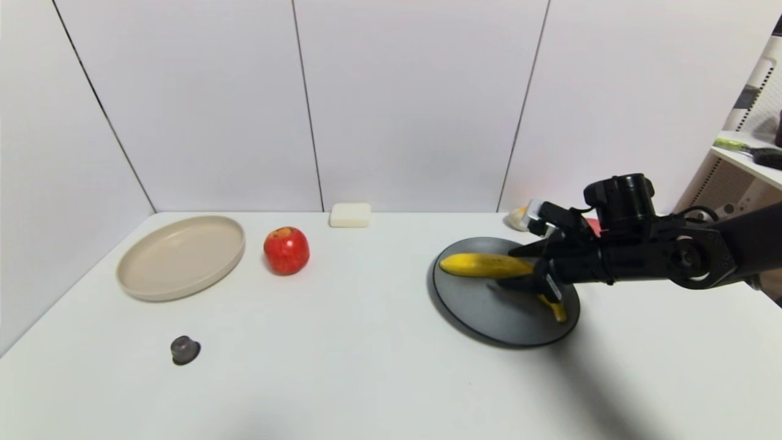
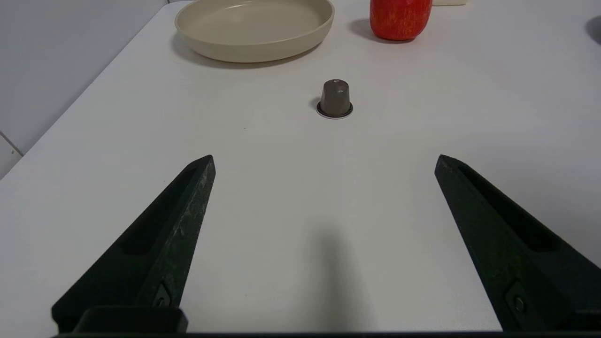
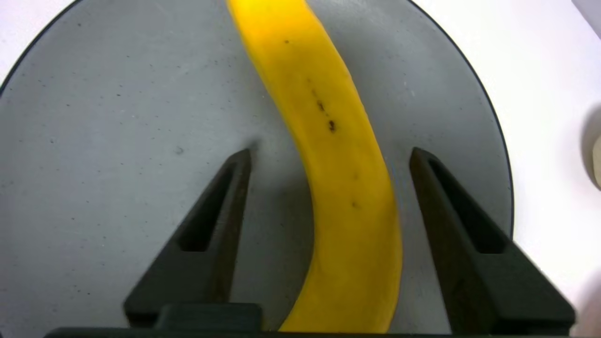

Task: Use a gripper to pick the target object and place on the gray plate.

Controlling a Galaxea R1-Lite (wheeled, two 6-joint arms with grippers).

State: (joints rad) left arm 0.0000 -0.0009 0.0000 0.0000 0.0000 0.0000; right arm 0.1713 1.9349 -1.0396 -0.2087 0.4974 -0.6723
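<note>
The yellow banana [image 1: 486,265] lies on the gray plate [image 1: 482,308] at the right of the table. My right gripper [image 1: 526,267] is over the plate, open, with its two fingers on either side of the banana and a gap on each side. The right wrist view shows the banana [image 3: 338,155] between the spread fingers of the right gripper [image 3: 328,155], resting on the speckled gray plate [image 3: 117,141]. My left gripper [image 2: 324,159] is open and empty above the near left table; it is out of the head view.
A beige raised-rim plate [image 1: 181,256] and a red apple [image 1: 286,249] are at the far left. A small dark capsule [image 1: 184,349] sits near the front left. A white block [image 1: 350,214] is by the back wall. A shelf [image 1: 748,153] stands at the right.
</note>
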